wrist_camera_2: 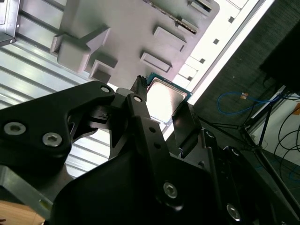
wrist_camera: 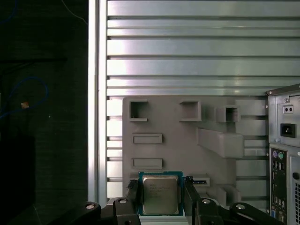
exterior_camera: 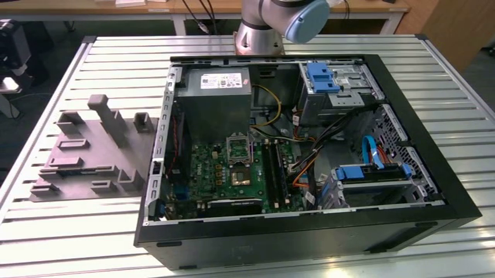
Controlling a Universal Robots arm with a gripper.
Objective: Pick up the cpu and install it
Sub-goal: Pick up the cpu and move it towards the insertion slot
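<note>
Silvery cpu [wrist_camera: 160,196], one chip, clamped between two black fingers [wrist_camera: 132,193].
Fingers narrowed to chip width, pressing its opposite edges; it hangs above an edge of the one grey fixture tray [wrist_camera: 166,123], beside one open computer case [exterior_camera: 270,238].

Item: table [exterior_camera: 69,231]. Metal top of long parallel ribbed slats, pale silver, with a plain border rail along its edges; the slats show in both wrist views.

Lying directly on it:
1. Fixture plate [exterior_camera: 77,168]. Grey, flat, one piece, with raised blocks, upright posts and shallow rectangular pockets. It lies flat on the slats toward the exterior view's left, just beside the computer case.
2. Computer case [exterior_camera: 309,237]. Black tower laid on its side with the open side up. It takes up the middle and the exterior view's right of the top.
3. Arm base [exterior_camera: 259,37]. Silver-grey cylinder standing at the far edge, behind the case.
</note>
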